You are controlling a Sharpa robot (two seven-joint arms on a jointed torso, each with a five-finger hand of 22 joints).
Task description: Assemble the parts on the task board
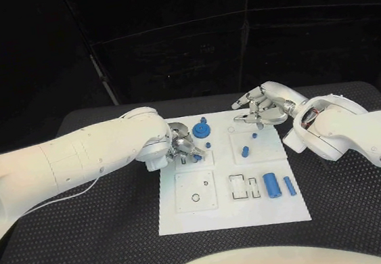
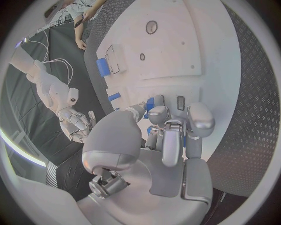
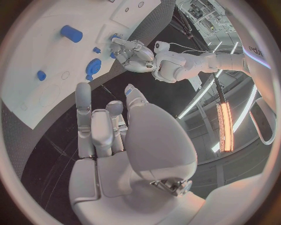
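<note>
The white task board (image 1: 225, 210) lies mid-table. My left hand (image 1: 184, 148) is over its far left corner, fingers curled round a small blue part (image 1: 197, 158); blue shows between the fingers (image 2: 150, 104). A blue gear (image 1: 200, 130) stands just beyond that hand, also the gear (image 3: 93, 66). My right hand (image 1: 261, 110) hovers over the board's far edge with its fingers (image 3: 93, 122) apart and nothing in them. Two small blue parts (image 1: 245, 150) stand near the board's middle. A blue cylinder (image 1: 271, 185) and a blue bar (image 1: 289, 186) lie at the near right.
Outlined recesses (image 1: 243, 186) and round holes (image 1: 197, 197) mark the near half of the board (image 2: 175, 47). The black textured table (image 1: 91, 245) spreads on all sides. A white cable (image 1: 72, 191) hangs under my left arm.
</note>
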